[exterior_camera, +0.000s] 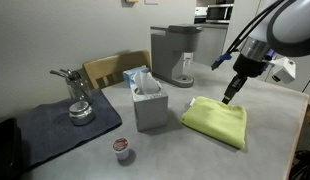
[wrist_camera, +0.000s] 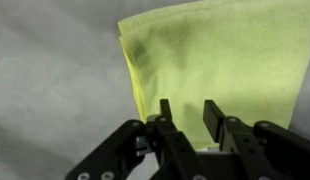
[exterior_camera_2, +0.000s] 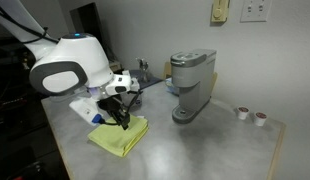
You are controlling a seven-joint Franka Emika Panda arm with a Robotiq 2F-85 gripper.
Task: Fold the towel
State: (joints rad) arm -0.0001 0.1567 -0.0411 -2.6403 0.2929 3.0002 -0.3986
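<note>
The yellow-green towel [exterior_camera: 215,120] lies on the grey table, doubled over with its layered edges showing at the left in the wrist view [wrist_camera: 215,50]. It also shows in an exterior view [exterior_camera_2: 120,137]. My gripper [exterior_camera: 228,100] hangs just above the towel's far edge, fingers pointing down. In the wrist view the gripper [wrist_camera: 188,112] is open, with a gap between the two fingers and nothing between them. It shows over the towel in an exterior view [exterior_camera_2: 123,123] too.
A tissue box [exterior_camera: 148,100] stands beside the towel. A coffee machine [exterior_camera: 175,52] stands behind it. A dark grey-blue mat [exterior_camera: 60,125] holds a metal pot [exterior_camera: 77,100]. A small pod [exterior_camera: 121,148] sits near the front edge. Two pods [exterior_camera_2: 251,115] lie by the machine.
</note>
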